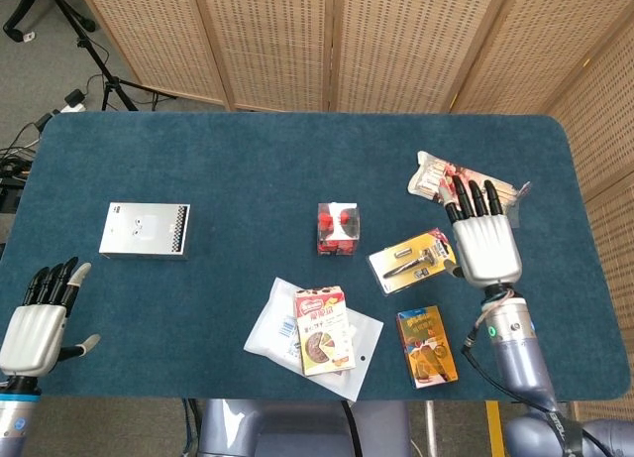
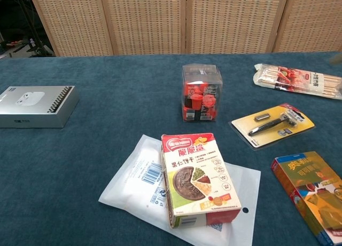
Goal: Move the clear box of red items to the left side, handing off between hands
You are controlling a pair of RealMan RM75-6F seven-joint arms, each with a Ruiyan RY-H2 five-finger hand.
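Standing upright, clear box [image 2: 201,92] holding red items; both hands [image 1: 483,237] [image 1: 38,323] spread, empty

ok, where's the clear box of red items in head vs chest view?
Head view: clear box at table centre, standing free of both hands.
Chest view: clear box upper middle, upright on the cloth.
Shared landmark: the yellow razor card, just right of the box in both views.

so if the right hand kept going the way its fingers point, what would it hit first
Probably the packet of sticks. The right hand is open, fingers pointing toward the far edge, fingertips already overlapping that packet in the head view. Its height above the table is unclear, so it might pass over.
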